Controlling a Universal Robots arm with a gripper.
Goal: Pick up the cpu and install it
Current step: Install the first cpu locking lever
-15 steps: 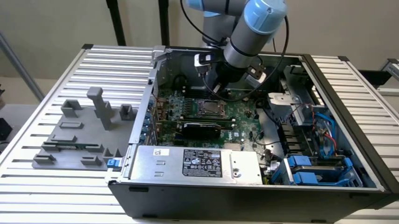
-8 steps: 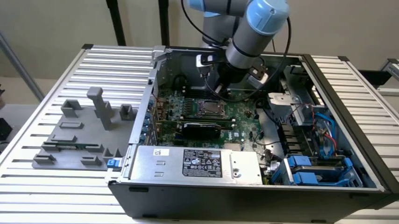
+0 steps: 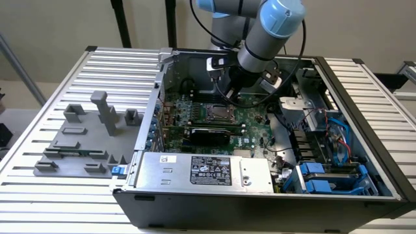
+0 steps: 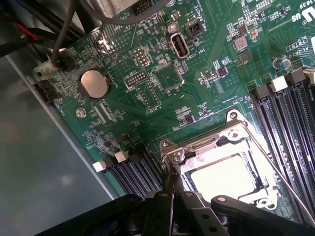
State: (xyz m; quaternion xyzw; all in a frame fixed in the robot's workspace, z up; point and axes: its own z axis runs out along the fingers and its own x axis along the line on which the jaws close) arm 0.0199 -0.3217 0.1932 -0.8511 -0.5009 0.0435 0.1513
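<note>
Exterior view: the gripper (image 3: 235,92) hangs inside the open computer case (image 3: 364,122), just at 1 o'clock of the socket (image 3: 217,113) on the motherboard (image 3: 195,105).

Wrist view: the cpu (image 4: 222,176) lies flat in the socket's metal frame (image 4: 197,145). It looks light, stiff, slick-topped and fragile beneath; its thin edges are the safest hold. The jaws are closed, empty, their tips just beside the frame's corner
</note>
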